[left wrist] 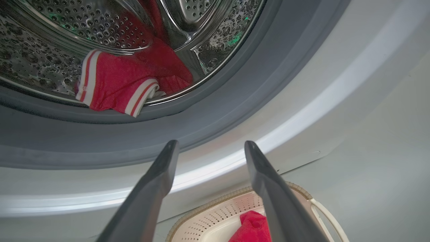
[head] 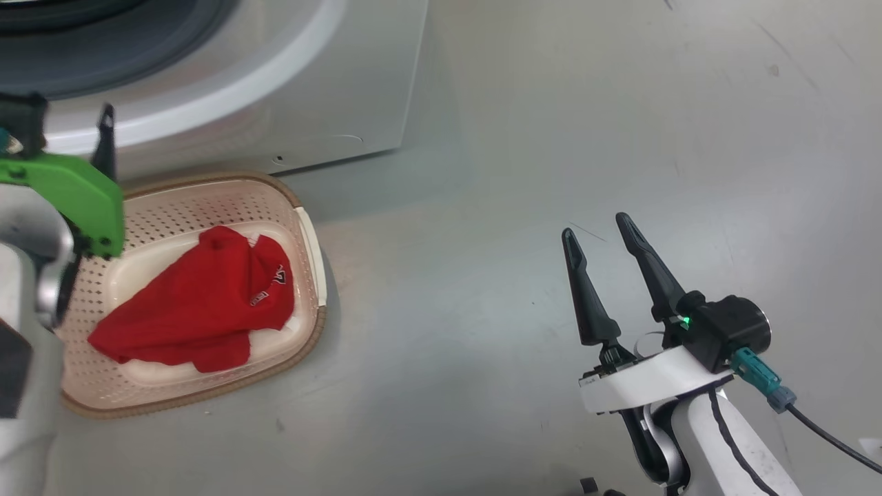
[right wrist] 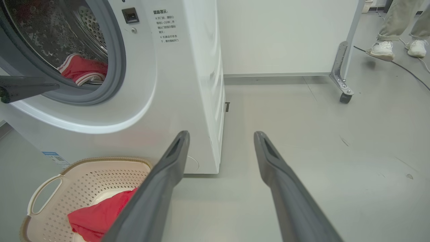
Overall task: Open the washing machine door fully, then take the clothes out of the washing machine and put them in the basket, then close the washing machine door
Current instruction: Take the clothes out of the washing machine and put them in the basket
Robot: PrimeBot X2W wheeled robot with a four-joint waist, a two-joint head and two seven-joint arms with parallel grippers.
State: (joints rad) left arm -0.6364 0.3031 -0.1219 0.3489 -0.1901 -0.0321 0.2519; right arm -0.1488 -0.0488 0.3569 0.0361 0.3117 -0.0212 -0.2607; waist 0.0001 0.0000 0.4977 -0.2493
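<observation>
The grey floor point(head: 551, 138) stretched under and ahead of the right gripper point(head: 596, 227), whose fingers stood spread with nothing between them. The washing machine point(right wrist: 168, 84) rose ahead and to the left of those fingers, its mouth uncovered. In the left wrist view its grey rubber ring point(left wrist: 235, 101) and steel drum point(left wrist: 67, 27) lay just beyond the tips of the left gripper point(left wrist: 211, 144), whose fingers were also spread and empty. The basket point(head: 313, 324) sat on the floor near the foot of the machine, beneath the left fingers and well to the left of the right ones. One of the clothes point(head: 200, 303), red with dark-and-white lettering, lay crumpled inside it. A second garment point(left wrist: 117, 87), red with white striped trim, rested at the drum's front lip, ahead of the left fingers and apart from them. A person's white shoes point(right wrist: 381, 50) showed far ahead and to the right of the right fingers.
</observation>
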